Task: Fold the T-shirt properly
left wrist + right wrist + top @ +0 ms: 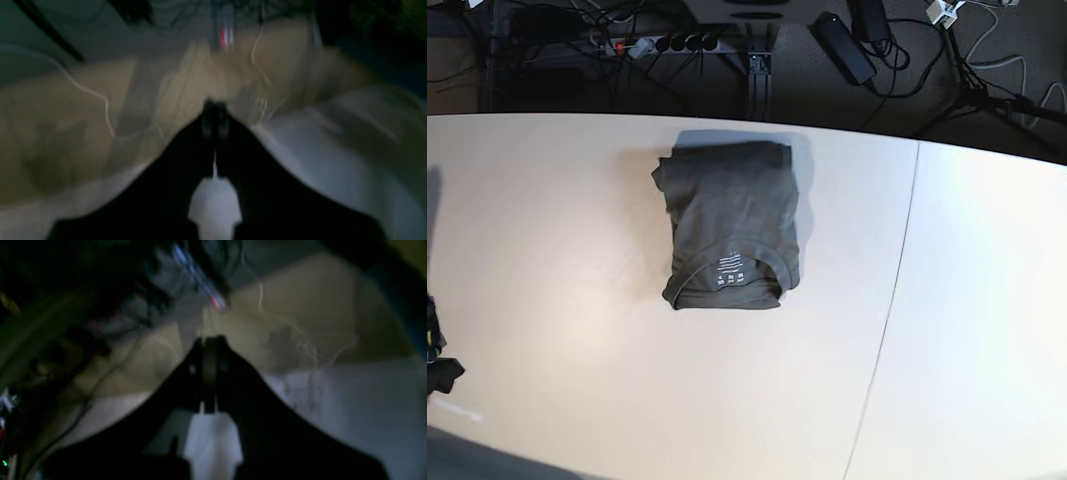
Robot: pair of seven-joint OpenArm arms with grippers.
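The dark olive-grey T-shirt point(729, 226) lies folded into a compact rectangle on the white table point(557, 220), a little left of centre toward the far edge. Its collar with the white printed label point(729, 271) faces the near side. Neither gripper shows in the base view. In the blurred left wrist view my left gripper point(215, 111) has its fingers pressed together with nothing between them. In the blurred right wrist view my right gripper point(210, 346) is also closed and empty. The T-shirt shows in neither wrist view.
A seam point(897, 270) splits the table into two panels. A small black lumpy object point(439, 365) sits at the left edge. Beyond the far edge are a power strip point(662, 44), cables and a stand leg point(759, 70). Both wrist views show table edge, floor and loose cables.
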